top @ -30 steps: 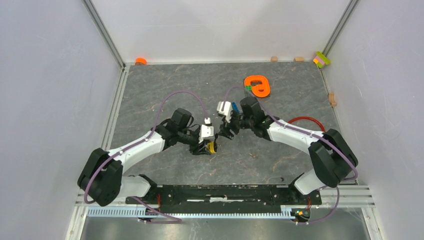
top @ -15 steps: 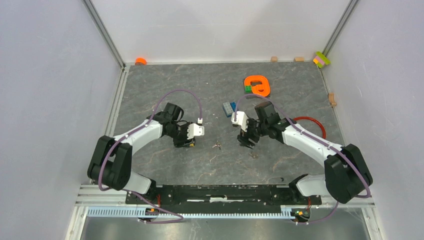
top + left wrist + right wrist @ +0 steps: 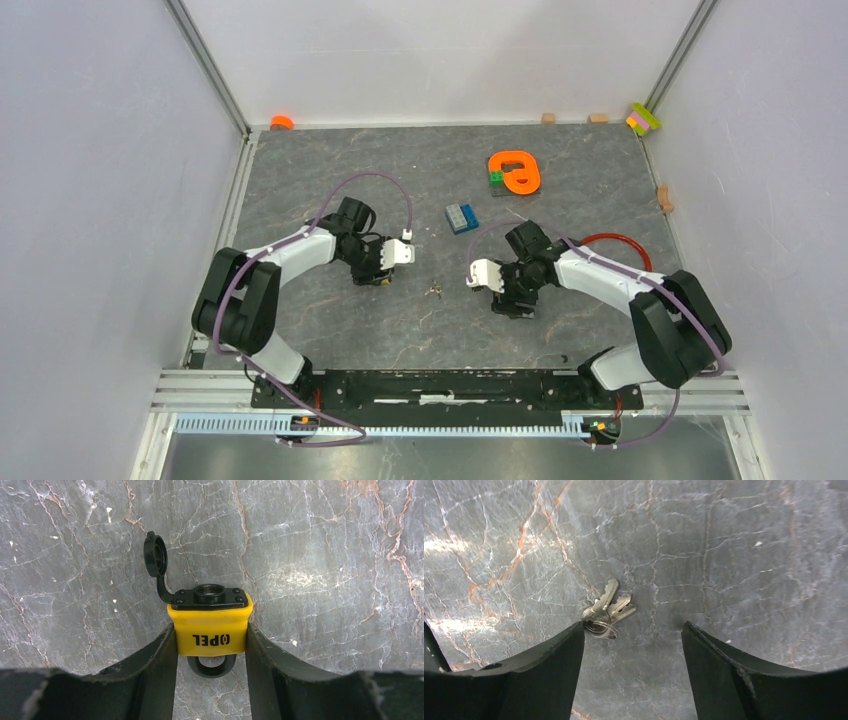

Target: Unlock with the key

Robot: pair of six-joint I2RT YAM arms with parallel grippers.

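Note:
The yellow padlock (image 3: 210, 627) is gripped by its sides in my left gripper (image 3: 210, 632). Its shackle points back toward the wrist, and its black keyhole end (image 3: 209, 592) faces away with the dust cap (image 3: 155, 557) flipped open. In the top view the left gripper (image 3: 377, 275) is left of centre. The key bunch (image 3: 606, 611), three small silver keys on a ring, lies on the table just beyond the left fingertip of my right gripper (image 3: 632, 630), which is open and empty. A small silver thing (image 3: 433, 291) lies between the arms. My right gripper (image 3: 512, 302) points down at the table.
A blue brick (image 3: 460, 216) lies behind the grippers. An orange ring piece (image 3: 515, 171) with a green brick sits further back. A red cable (image 3: 612, 240) loops behind the right arm. Small blocks (image 3: 664, 198) lie along the far and right walls.
The left gripper has drawn back to the left with the padlock. The right gripper has swung away right and toward the near edge, pointing down. A small silver thing now lies between them.

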